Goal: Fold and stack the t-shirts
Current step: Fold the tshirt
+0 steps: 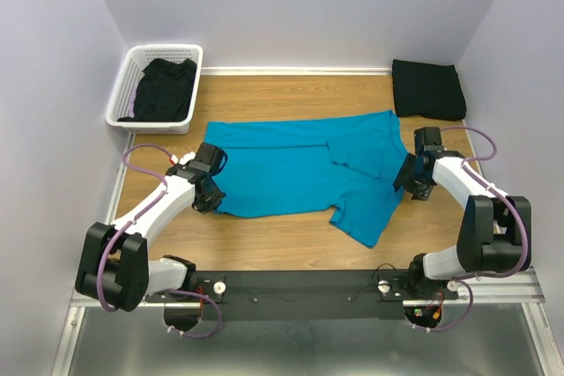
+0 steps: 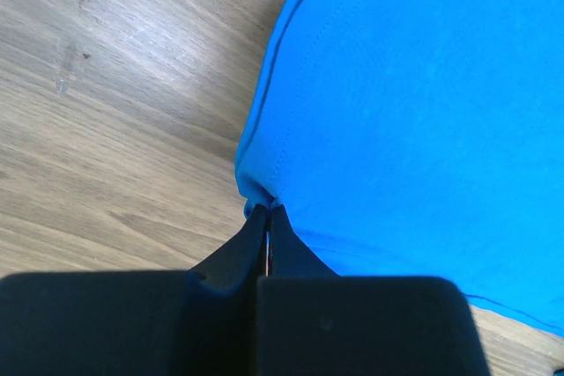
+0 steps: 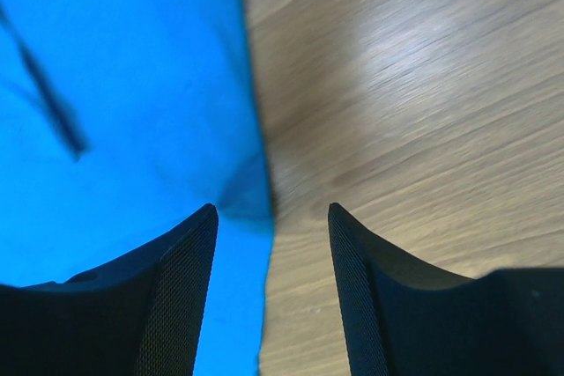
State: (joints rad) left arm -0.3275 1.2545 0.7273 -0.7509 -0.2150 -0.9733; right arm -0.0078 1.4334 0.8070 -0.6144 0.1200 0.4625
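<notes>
Though between pale walls (image 1: 291, 6), wood-grain tabletop (image 1: 264, 248) under teal t-shirt (image 1: 291, 169).

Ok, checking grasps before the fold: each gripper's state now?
Left gripper: closed on the blue shirt at its edge.
Right gripper: open, straddling that shirt's edge.

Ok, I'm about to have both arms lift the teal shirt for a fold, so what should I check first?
1. Left gripper shut on the teal t-shirt edge: ok.
2. Right gripper shut on the opposite edge: not ok; jaws stand apart, the edge between them.
3. Shirt lying flat: not ok; a flap is folded over near the right arm.
4. Folded black t-shirt in the far right corner, clear of the teal one: ok.
5. Basket clear of the teal shirt: ok.
</notes>
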